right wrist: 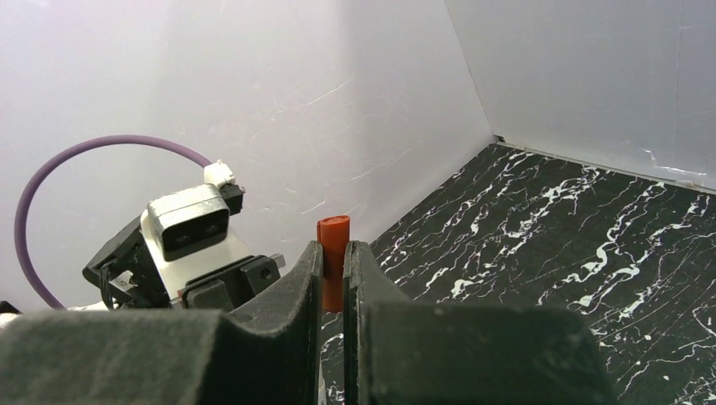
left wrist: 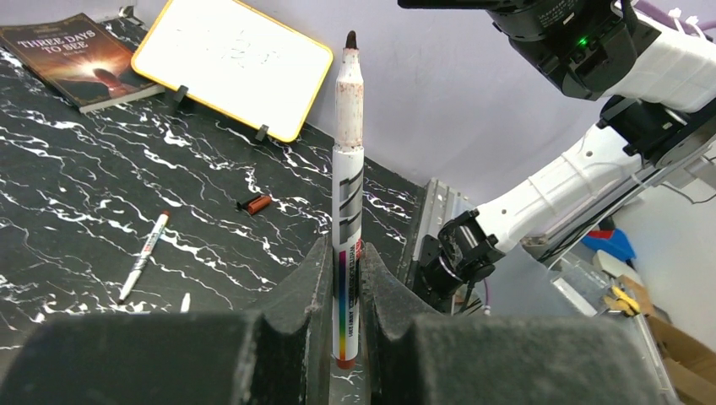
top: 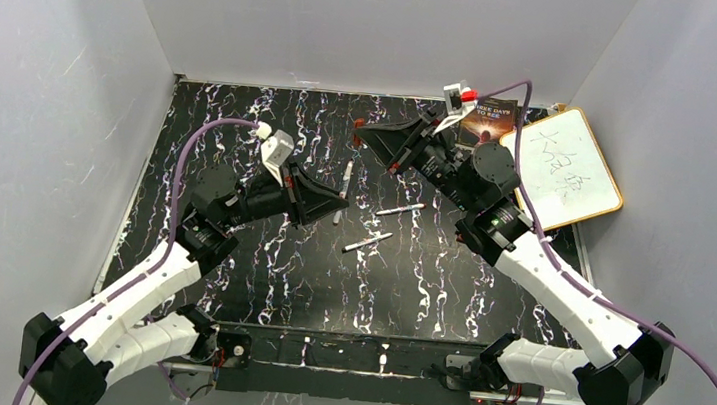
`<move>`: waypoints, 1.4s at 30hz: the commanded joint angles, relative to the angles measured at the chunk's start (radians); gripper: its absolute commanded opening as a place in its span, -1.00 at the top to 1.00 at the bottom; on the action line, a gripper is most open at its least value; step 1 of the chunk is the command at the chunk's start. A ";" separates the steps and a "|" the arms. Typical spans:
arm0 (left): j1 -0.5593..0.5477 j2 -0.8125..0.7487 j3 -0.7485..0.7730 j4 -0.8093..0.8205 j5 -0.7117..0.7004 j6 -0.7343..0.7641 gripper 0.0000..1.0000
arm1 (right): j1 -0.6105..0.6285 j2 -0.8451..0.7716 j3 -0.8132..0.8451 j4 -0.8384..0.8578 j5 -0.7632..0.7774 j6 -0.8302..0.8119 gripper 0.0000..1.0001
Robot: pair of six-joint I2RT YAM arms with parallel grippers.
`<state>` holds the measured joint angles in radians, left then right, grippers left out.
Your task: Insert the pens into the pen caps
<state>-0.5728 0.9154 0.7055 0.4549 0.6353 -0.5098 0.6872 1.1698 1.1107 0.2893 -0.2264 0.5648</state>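
Your left gripper (left wrist: 342,283) is clamped on a pen (left wrist: 349,169), and your right gripper (right wrist: 334,261) pinches a red cap (right wrist: 333,234). Two more pens (top: 400,209) lie mid-table between the arms, with a brown cap (left wrist: 253,203) nearby.
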 commanded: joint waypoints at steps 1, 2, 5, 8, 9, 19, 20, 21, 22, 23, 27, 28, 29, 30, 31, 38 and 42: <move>-0.005 0.005 0.035 0.052 0.022 0.044 1.00 | 0.003 -0.019 0.012 0.039 0.012 -0.037 1.00; -0.004 0.008 0.035 0.056 0.015 0.039 1.00 | 0.003 -0.019 0.006 0.043 0.011 -0.038 1.00; -0.007 0.012 0.033 0.066 0.007 0.021 1.00 | 0.004 -0.022 -0.013 0.063 0.006 -0.037 1.00; -0.005 0.022 0.035 0.081 0.009 0.001 1.00 | 0.003 -0.019 -0.018 0.074 -0.007 -0.036 1.00; -0.005 0.023 0.035 0.083 0.007 -0.003 1.00 | 0.003 -0.017 -0.016 0.082 -0.014 -0.036 1.00; -0.005 0.022 0.037 0.092 -0.009 -0.040 1.00 | 0.004 -0.023 -0.026 0.108 -0.037 -0.029 1.00; -0.006 0.019 0.038 0.091 -0.010 -0.042 1.00 | 0.004 -0.023 -0.026 0.106 -0.038 -0.029 1.00; -0.005 0.019 0.037 0.090 -0.010 -0.042 1.00 | 0.004 -0.023 -0.027 0.106 -0.039 -0.029 1.00; -0.005 0.015 0.039 0.085 -0.011 -0.042 1.00 | 0.004 -0.024 -0.030 0.106 -0.041 -0.028 1.00; -0.005 0.013 0.040 0.083 -0.013 -0.042 1.00 | 0.004 -0.024 -0.032 0.108 -0.043 -0.025 1.00; -0.005 0.013 0.040 0.087 -0.016 -0.048 1.00 | 0.005 -0.025 -0.040 0.116 -0.050 -0.017 1.00; -0.005 0.014 0.040 0.089 -0.016 -0.051 1.00 | 0.004 -0.026 -0.041 0.118 -0.052 -0.015 1.00; -0.005 0.016 0.040 0.091 -0.017 -0.052 1.00 | 0.004 -0.027 -0.040 0.119 -0.054 -0.014 1.00; -0.006 0.016 0.039 0.094 -0.016 -0.054 1.00 | 0.004 -0.027 -0.040 0.119 -0.056 -0.014 1.00; -0.005 0.016 0.039 0.096 -0.017 -0.057 1.00 | 0.004 -0.029 -0.039 0.117 -0.057 -0.014 1.00; -0.005 0.015 0.048 0.100 -0.008 -0.060 1.00 | 0.005 -0.029 -0.055 0.117 -0.058 -0.010 1.00; -0.005 0.009 0.048 0.092 -0.006 -0.057 1.00 | 0.004 -0.021 -0.056 0.123 -0.062 -0.008 1.00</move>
<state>-0.5728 0.9455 0.7109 0.5159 0.6209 -0.5694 0.6872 1.1656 1.0504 0.3489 -0.2749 0.5526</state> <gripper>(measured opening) 0.088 0.058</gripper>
